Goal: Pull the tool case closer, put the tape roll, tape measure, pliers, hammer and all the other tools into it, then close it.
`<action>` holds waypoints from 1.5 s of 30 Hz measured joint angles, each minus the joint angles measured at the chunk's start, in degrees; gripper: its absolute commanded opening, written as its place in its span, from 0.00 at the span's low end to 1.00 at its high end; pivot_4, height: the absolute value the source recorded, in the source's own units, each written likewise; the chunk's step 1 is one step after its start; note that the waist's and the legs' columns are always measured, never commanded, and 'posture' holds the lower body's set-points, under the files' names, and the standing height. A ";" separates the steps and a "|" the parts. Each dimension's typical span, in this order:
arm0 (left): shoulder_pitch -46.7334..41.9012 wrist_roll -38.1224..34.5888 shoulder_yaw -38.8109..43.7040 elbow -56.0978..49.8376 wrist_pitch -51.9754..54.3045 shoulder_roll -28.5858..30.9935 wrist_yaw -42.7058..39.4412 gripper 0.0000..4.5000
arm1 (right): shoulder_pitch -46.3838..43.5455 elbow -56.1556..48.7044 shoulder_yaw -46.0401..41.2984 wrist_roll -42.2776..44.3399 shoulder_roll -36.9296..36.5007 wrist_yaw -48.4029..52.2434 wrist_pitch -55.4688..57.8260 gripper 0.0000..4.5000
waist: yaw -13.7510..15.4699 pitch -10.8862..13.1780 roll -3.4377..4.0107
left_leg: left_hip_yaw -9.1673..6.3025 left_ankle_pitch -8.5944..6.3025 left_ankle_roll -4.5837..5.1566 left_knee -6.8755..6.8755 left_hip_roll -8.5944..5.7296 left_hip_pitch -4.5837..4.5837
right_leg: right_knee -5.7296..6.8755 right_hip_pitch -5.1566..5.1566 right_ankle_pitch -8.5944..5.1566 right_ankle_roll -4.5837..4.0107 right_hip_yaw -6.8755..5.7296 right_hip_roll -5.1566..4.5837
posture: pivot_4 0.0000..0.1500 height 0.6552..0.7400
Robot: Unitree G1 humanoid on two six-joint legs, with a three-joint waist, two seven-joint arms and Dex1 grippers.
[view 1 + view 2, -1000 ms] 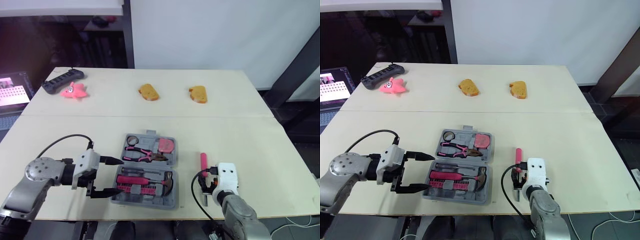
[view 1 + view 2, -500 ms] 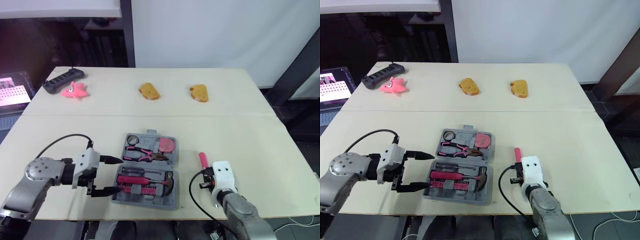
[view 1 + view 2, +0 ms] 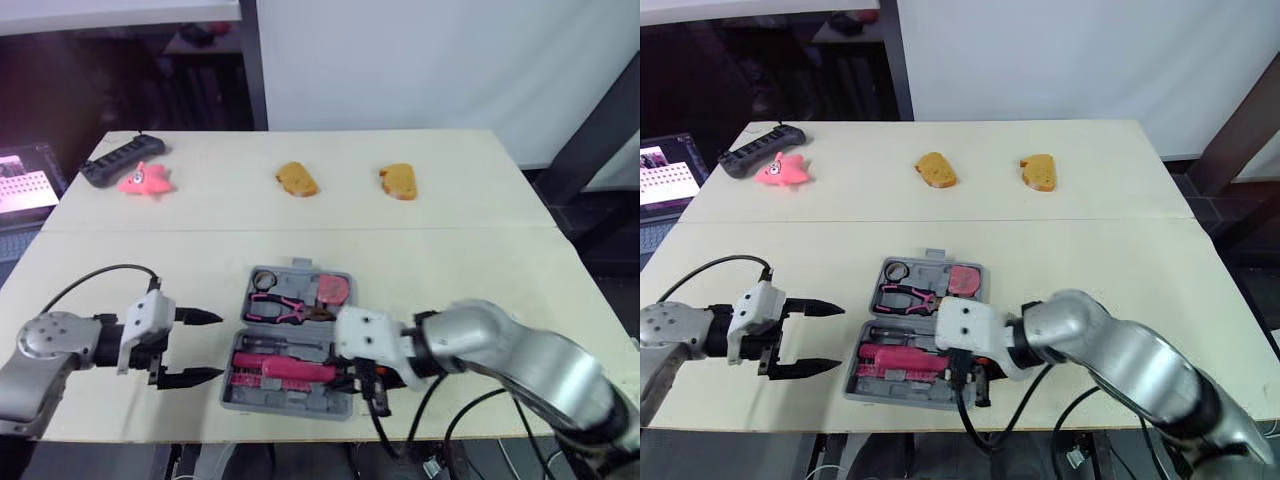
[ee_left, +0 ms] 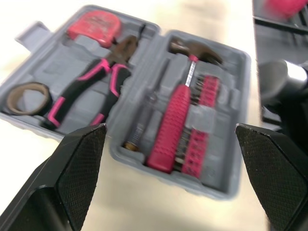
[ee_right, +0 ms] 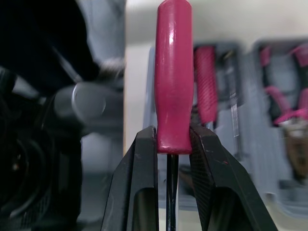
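Left eye view: open case [image 3: 285, 407] lay at table's [image 3: 450, 200] near edge.
Left gripper [image 3: 220, 347] stood agape just left of it. Right wrist view: right gripper [image 5: 173, 142] clamped screwdriver [image 5: 174, 72], its axis parallel to hammer [image 5: 206, 82], case directly beyond.

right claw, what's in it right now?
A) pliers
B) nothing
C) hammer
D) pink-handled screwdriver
D: in the right wrist view the right claw is clamped on the pink handle of the screwdriver, its thin shaft running down between the fingers, while the hammer and pliers lie in the open tool case.
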 measured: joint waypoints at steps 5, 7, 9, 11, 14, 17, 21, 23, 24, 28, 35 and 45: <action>5.77 -1.40 3.37 -1.38 -0.67 2.13 -3.95 1.00 | -7.79 6.24 10.15 -0.52 7.05 -2.37 4.80 0.09 | 0.16 0.02 0.04 | -0.02 0.00 0.00 -0.07 0.03 -0.22 | 0.28 -0.41 -0.02 -0.03 -0.01 0.05 | 1.00 1.00; 8.70 -1.42 4.40 -1.38 -1.80 3.25 -5.95 1.00 | -9.54 7.65 12.27 -0.51 10.83 -5.01 9.05 0.09 | 0.03 0.01 0.02 | -0.02 0.03 -0.05 0.05 0.02 -0.66 | 0.42 -0.87 0.00 -0.02 -0.01 0.03 | 1.00 1.00; 9.91 -1.47 5.31 -1.41 -2.40 3.32 -6.85 1.00 | -10.13 8.01 12.76 -0.38 13.74 -6.81 12.42 0.09 | 0.08 0.01 0.02 | -0.02 0.07 -0.11 0.07 0.02 -0.79 | 0.52 -1.02 0.00 -0.02 -0.02 0.02 | 1.00 1.00; 10.65 -1.50 6.03 -1.37 -2.61 3.60 -7.66 1.00 | -10.54 8.71 12.90 0.08 17.15 -9.55 17.01 0.09 | 0.08 0.01 0.03 | -0.04 0.09 -0.15 0.08 0.02 -0.78 | 0.68 -1.08 0.00 -0.03 -0.03 0.03 | 1.00 1.00; 11.25 -1.56 6.91 -1.38 -2.96 3.98 -8.58 1.00 | -10.72 8.92 13.46 2.08 19.45 -13.18 19.12 0.09 | 0.02 0.02 0.03 | -0.05 0.12 -0.19 0.11 0.02 -0.78 | 0.73 -1.09 0.00 -0.03 -0.05 0.03 | 1.00 1.00; 11.68 -1.61 7.04 -1.34 -3.24 4.21 -9.62 1.00 | -10.64 9.30 13.44 5.35 21.68 -18.27 19.15 0.09 | -0.15 0.02 0.04 | -0.05 0.12 -0.20 0.13 0.03 -0.76 | 0.78 -1.09 0.00 -0.04 -0.04 0.06 | 1.00 1.00; 9.88 -1.57 6.76 -0.34 -3.42 4.25 -10.14 1.00 | -10.27 10.36 12.53 8.85 21.78 -24.05 19.15 0.09 | -0.04 0.02 0.04 | -0.06 0.13 -0.21 0.15 0.03 -0.76 | 0.80 -1.08 0.01 -0.04 -0.05 0.06 | 1.00 1.00; 9.35 -1.57 6.70 -0.29 -3.40 4.20 -10.02 1.00 | -9.74 10.85 11.25 9.78 21.86 -26.53 19.15 0.09 | -0.10 0.01 0.03 | -0.05 0.13 -0.21 0.15 0.03 -0.76 | 0.79 -1.08 0.01 -0.04 -0.04 0.05 | 1.00 1.00; 9.32 -1.57 6.69 -0.32 -3.36 4.16 -9.88 1.00 | -9.36 10.97 10.45 10.37 22.02 -27.68 19.15 0.09 | -0.11 0.01 0.03 | -0.05 0.13 -0.21 0.14 0.03 -0.76 | 0.79 -1.08 0.01 -0.04 -0.04 0.05 | 1.00 1.00; 9.11 -1.56 6.65 -0.35 -3.18 4.05 -9.35 1.00 | -8.75 11.53 9.43 13.54 22.27 -30.73 19.15 0.09 | -0.45 0.01 0.03 | -0.06 0.13 -0.21 0.07 0.03 -0.76 | 0.80 -1.11 0.01 -0.04 -0.05 0.06 | 1.00 1.00; 8.24 -1.51 5.78 -0.20 -3.22 3.90 -8.99 1.00 | -9.95 17.23 12.86 17.51 24.05 -34.71 19.16 0.09 | -1.44 0.01 0.03 | -0.07 0.14 -0.21 0.09 0.03 -0.76 | 0.82 -1.11 0.01 -0.04 -0.04 0.06 | 1.00 1.00; 9.41 -1.48 5.56 -0.53 -3.34 3.27 -8.52 1.00 | -10.60 23.37 14.58 17.56 30.11 -39.72 19.16 0.09 | -2.00 0.02 0.04 | -0.09 0.14 -0.21 0.09 0.03 -0.76 | 0.84 -1.11 0.01 -0.03 -0.04 0.05 | 1.00 1.00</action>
